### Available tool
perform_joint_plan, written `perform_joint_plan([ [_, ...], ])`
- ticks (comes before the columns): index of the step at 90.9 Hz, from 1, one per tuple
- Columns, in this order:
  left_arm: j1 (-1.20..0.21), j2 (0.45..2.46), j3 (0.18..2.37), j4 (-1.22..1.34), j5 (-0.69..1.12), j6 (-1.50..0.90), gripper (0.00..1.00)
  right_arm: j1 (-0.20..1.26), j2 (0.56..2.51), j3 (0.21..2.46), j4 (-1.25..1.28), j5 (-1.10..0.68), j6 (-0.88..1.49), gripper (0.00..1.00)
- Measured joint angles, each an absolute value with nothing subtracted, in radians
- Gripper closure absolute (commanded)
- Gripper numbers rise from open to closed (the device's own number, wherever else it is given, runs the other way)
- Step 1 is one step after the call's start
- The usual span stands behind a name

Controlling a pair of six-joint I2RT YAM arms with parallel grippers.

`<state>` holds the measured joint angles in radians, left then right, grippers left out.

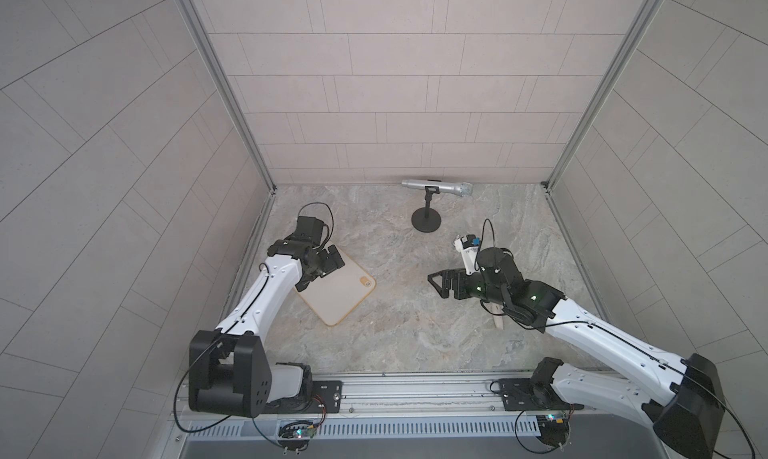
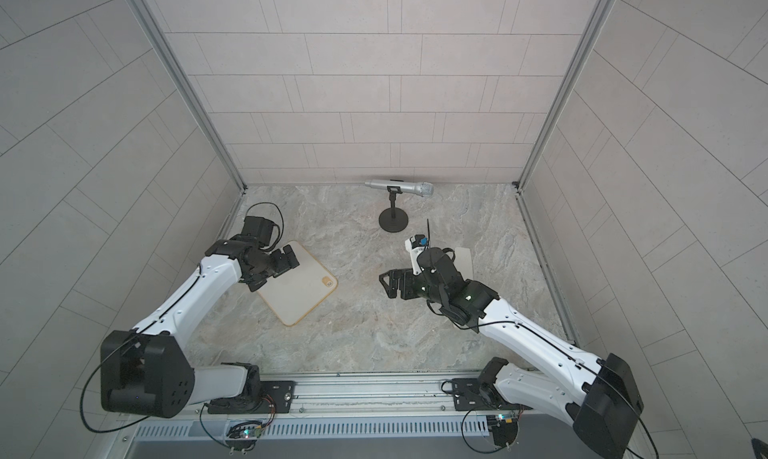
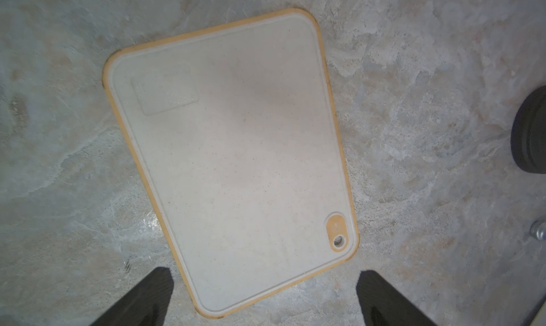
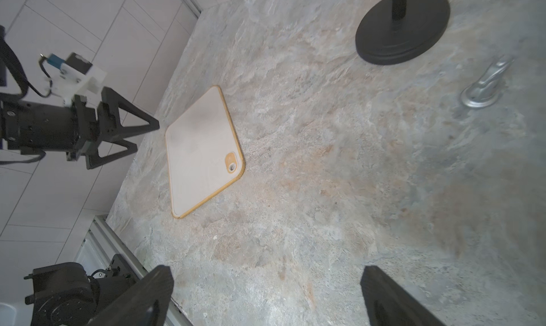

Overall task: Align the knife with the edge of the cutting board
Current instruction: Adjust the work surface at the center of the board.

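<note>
Marbled grey surface [image 1: 374,336], pale tiled walls on 3 sides.

Leftmost is the left hand [image 3: 266,283], above the far-left edge of the cutting board [image 1: 336,290]. Its fingers are spread wide with nothing between them.

The cutting board lies flat, turned diamond-wise, with its oval hole at the right corner.

Right of the board and farther back, by the rear wall, is a silver microphone [image 1: 436,188] on a black round-based stand [image 1: 427,222].

The right hand [image 1: 438,284] is right of the board, well apart, pointing toward it. It is fully open and empty.

The knife [image 2: 464,261] lies farther right again, well apart from the board, mostly hidden under the right arm. A top view shows pale blade beyond the wrist. Whether it lies parallel to a board edge I cannot tell.
</note>
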<state>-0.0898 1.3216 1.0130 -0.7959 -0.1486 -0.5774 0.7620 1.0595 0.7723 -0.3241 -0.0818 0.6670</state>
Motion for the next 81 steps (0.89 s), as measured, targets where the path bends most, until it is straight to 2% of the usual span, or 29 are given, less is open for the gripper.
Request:
perform_joint_plan([
  [21, -0.071, 1.384, 1.095, -0.785, -0.170, -0.588, 0.00, 0.834, 1.185, 0.765, -0.230, -0.069, 0.682, 0.00],
  [40, 0.013, 1.393, 0.999, -0.776, -0.168, -0.641, 0.00, 0.848, 1.372, 0.807, -0.147, -0.133, 0.638, 0.00],
  [58, 0.113, 1.354, 0.903, -0.773, -0.146, -0.695, 0.00, 0.848, 1.579, 0.973, -0.101, -0.220, 0.588, 0.00],
  [81, 0.196, 1.352, 0.891, -0.762, -0.102, -0.731, 0.00, 0.848, 1.846, 1.238, -0.085, -0.294, 0.537, 0.00],
])
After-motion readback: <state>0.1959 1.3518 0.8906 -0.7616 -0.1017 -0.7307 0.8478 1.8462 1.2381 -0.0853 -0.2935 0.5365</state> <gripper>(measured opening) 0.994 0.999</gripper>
